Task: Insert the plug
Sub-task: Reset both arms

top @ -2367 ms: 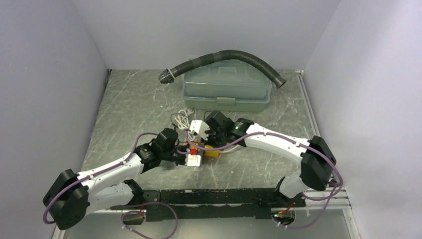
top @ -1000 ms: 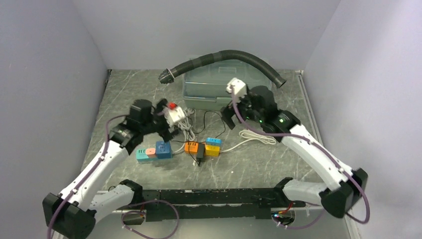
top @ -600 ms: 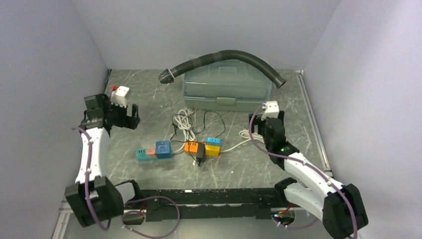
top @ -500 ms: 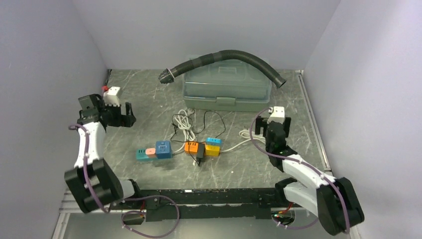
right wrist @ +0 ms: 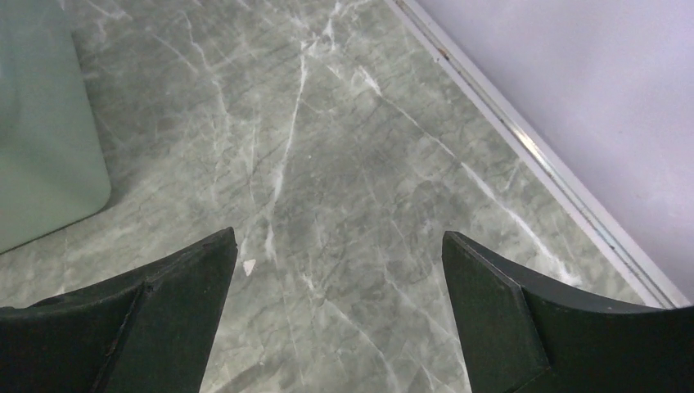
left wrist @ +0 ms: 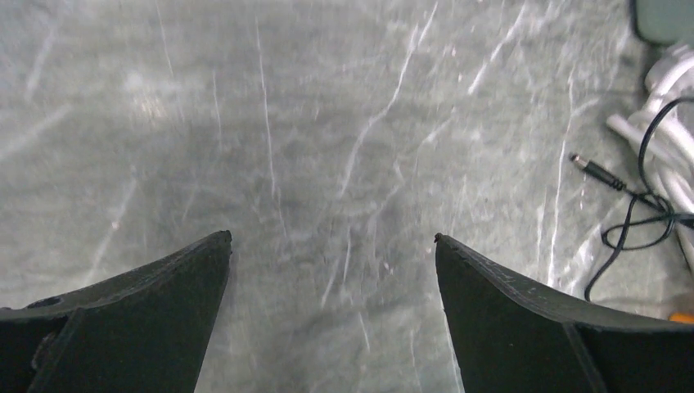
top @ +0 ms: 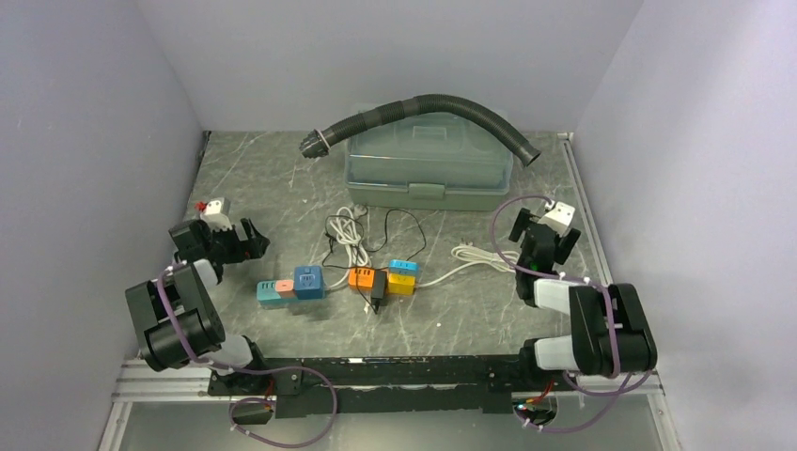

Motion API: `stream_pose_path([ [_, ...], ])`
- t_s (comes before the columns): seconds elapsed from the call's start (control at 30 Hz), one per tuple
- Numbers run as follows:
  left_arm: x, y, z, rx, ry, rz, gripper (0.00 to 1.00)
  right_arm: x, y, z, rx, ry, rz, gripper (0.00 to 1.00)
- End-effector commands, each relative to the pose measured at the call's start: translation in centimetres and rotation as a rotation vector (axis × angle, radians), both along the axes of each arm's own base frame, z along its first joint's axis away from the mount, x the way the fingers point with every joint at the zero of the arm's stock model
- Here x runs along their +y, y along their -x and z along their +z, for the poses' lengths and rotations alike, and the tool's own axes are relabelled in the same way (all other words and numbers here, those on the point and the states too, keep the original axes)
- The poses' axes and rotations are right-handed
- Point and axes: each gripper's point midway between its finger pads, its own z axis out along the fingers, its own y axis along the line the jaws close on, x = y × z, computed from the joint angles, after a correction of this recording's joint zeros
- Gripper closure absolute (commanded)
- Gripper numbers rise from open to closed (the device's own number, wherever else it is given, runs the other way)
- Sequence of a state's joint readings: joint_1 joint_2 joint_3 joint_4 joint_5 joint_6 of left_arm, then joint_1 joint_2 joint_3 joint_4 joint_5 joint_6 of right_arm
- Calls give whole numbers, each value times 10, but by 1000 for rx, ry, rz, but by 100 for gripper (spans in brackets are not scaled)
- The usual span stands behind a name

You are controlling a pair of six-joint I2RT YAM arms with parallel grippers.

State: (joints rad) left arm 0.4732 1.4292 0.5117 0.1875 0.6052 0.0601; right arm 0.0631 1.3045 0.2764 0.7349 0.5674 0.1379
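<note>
The black plug [top: 378,285] stands at mid-table between an orange socket block [top: 361,277] and a yellow one [top: 401,284]; its thin black cable [top: 399,230] loops behind it. From above I cannot tell how deep it sits. My left gripper [top: 252,240] is folded back at the left side, open and empty over bare table [left wrist: 331,239]. The cable's barrel tip [left wrist: 597,172] lies to its right. My right gripper [top: 545,235] is folded back at the right side, also open and empty [right wrist: 340,233].
A blue socket cube [top: 308,282] and a teal-pink strip [top: 275,291] lie left of the orange block, with a cyan block [top: 404,266] behind the yellow one. White cables [top: 350,235] coil behind. A lidded green box [top: 428,174] with a black hose [top: 470,105] stands at the back. The table's right rail [right wrist: 532,147] is close.
Both arms have drawn away from the middle of the table and folded down beside their bases, left to the left, right to the right. The sockets and plug have stayed put.
</note>
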Motion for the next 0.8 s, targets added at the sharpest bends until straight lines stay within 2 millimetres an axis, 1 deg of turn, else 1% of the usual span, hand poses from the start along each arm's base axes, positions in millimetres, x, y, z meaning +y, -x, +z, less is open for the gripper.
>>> stream_pose_path([
  [0.0,8,-39,49,-281,-68,25,0,4,-28,21,-124,-34,24,0],
  [0.1,3,-43,53,-339,-93,26,0,4,-31,17,-116,-29,33,0],
  [0.2,-11,-49,51,-373,-110,8,0,9,-32,17,-119,-22,66,0],
  [0.27,-23,-54,50,-373,-125,0,0,12,-28,16,-132,-17,89,0],
  [0.33,-35,-59,49,-389,-149,-21,0,19,-23,17,-159,0,147,0],
  [0.37,-38,-60,48,-408,-170,-24,0,22,-19,13,-169,9,162,0],
  [0.4,-42,-61,45,-421,-188,-33,0,23,-20,21,-216,28,170,0],
  [0.47,-44,-61,36,-420,-204,-27,0,26,-25,16,-174,29,178,0],
  [0.5,-44,-61,28,-407,-204,-23,0,26,-30,13,-149,29,177,0],
  [0.57,-43,-70,25,-419,-194,-18,0,27,-33,10,-137,16,189,0],
  [0.6,-43,-71,19,-357,-204,-11,0,26,-34,9,-133,0,194,0],
  [0.63,-44,-71,16,-341,-256,-9,0,25,-34,9,-134,-1,195,0],
  [0.7,-46,-75,19,-364,-261,-7,0,24,-35,9,-133,-5,196,0],
  [0.77,-46,-71,14,-337,-259,-11,0,24,-34,10,-138,-3,197,0],
])
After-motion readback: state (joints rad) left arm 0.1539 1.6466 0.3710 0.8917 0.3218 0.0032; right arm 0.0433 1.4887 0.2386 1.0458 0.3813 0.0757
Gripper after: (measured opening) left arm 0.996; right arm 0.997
